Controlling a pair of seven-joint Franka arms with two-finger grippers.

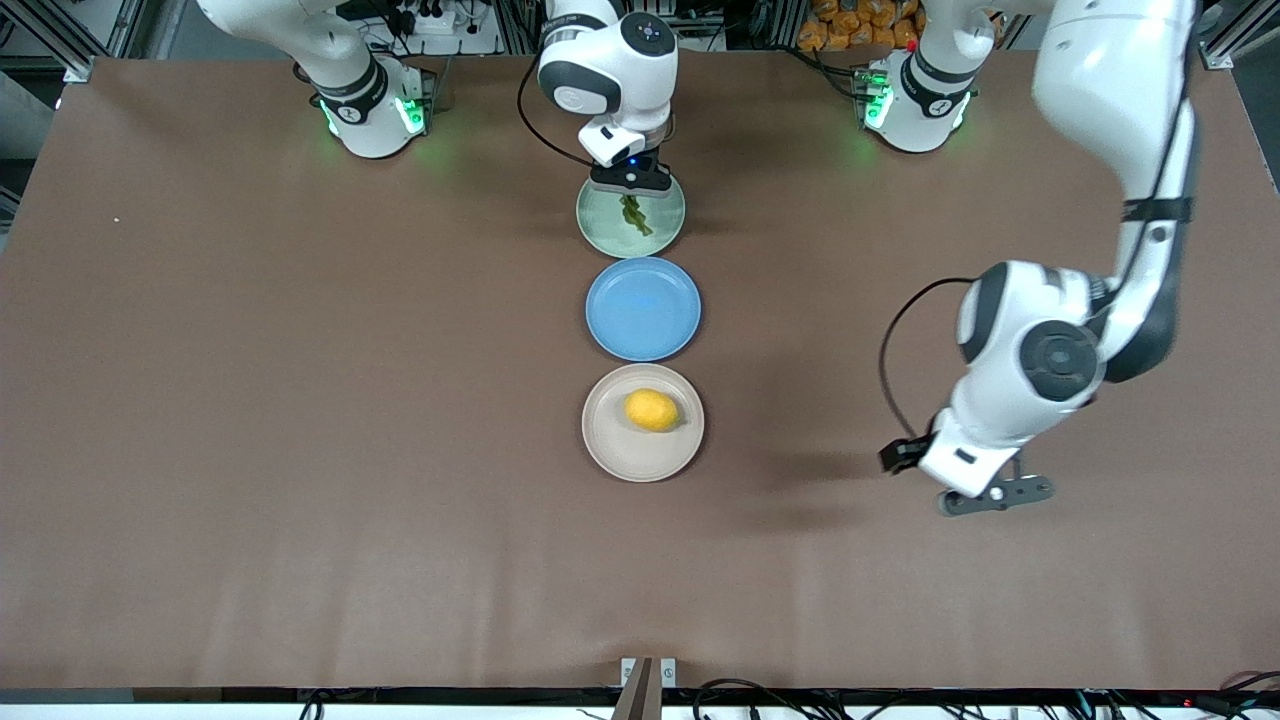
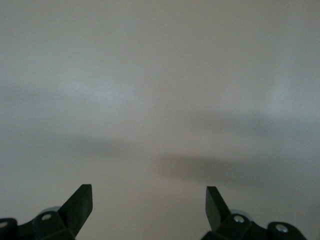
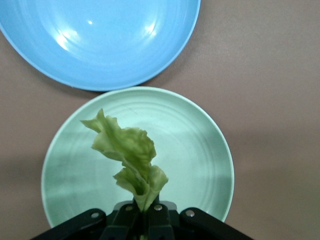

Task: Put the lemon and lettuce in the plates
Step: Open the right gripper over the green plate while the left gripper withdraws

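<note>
The lemon (image 1: 652, 410) lies in the beige-white plate (image 1: 610, 450), the plate nearest the front camera. My right gripper (image 1: 632, 188) is shut on the lettuce (image 1: 634, 215) and holds it just over the mint green plate (image 1: 600, 225). The right wrist view shows the lettuce (image 3: 127, 155) pinched between the fingers (image 3: 146, 215) above the green plate (image 3: 200, 155). My left gripper (image 1: 1000, 495) is open and empty, over bare table toward the left arm's end; its wrist view shows only its fingertips (image 2: 80, 200) and table.
A blue plate (image 1: 643, 308) lies between the green and beige plates, all in a row at the table's middle; it also shows in the right wrist view (image 3: 100, 40). Brown table surface (image 1: 300, 400) spreads on both sides.
</note>
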